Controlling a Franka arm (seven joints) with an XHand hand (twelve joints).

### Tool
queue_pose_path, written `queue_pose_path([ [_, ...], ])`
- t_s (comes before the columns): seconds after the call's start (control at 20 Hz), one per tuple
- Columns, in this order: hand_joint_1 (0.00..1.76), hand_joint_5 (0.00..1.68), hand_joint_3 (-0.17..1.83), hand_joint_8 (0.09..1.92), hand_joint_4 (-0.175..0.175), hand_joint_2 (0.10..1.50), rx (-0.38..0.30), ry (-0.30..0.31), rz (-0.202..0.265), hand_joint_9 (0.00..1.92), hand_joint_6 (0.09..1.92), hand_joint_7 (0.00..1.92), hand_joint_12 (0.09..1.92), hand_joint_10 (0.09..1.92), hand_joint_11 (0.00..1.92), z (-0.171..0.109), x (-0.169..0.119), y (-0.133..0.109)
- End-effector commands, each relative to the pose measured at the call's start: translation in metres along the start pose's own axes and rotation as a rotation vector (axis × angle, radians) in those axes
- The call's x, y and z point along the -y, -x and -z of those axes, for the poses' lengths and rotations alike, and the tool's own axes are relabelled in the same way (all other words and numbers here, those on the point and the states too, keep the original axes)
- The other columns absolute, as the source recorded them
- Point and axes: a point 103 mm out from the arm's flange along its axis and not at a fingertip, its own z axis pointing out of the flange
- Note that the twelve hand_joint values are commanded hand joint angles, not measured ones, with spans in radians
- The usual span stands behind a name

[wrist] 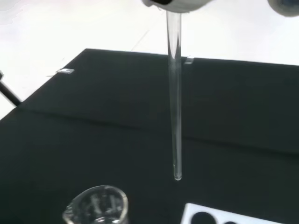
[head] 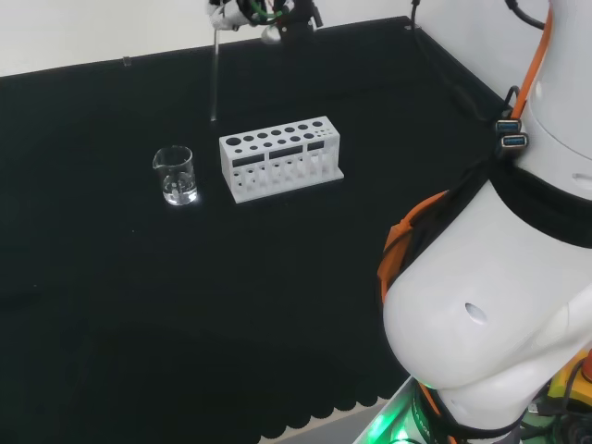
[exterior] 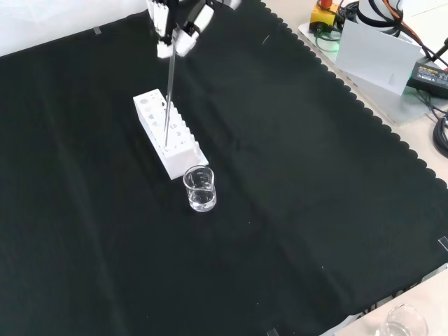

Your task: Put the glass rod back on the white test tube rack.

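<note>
At the top edge of the front view, left of centre, the hand (exterior: 175, 24) has its fingers curled down around the top of the glass rod (exterior: 169, 91), pinching it. The rod hangs nearly straight down from the fingertips — in the front view its lower end lies over the rack's top, though whether it touches cannot be told. In the head view the hand (head: 264, 17) is at the top of the frame, and the rod (head: 215, 79) ends above and to the left of the rack, clear of it. In the wrist view the rod (wrist: 174, 102) hangs in the air over the cloth.

The white rack (exterior: 168, 133) stands on the black cloth (exterior: 294, 210) in the upper left part of the front view, its top full of round holes. Just beside its lower end is a small clear beaker (exterior: 200, 189) — upright, apart from the rack.
</note>
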Motion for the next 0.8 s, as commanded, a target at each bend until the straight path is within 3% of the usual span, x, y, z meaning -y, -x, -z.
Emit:
queue_pose_path([
  [0.05, 1.33, 1.45, -0.17, 0.39, -0.166, 1.03, 0.013, 0.004, -0.049, 1.73, 0.09, 1.46, 0.38, 0.4, 1.65, 0.006, 0.008, 0.022],
  [0.8, 1.33, 1.45, -0.17, 0.39, -0.164, 1.03, 0.04, 0.026, -0.132, 1.73, 0.09, 1.46, 0.38, 0.39, 1.65, 0.026, 0.027, 0.063],
])
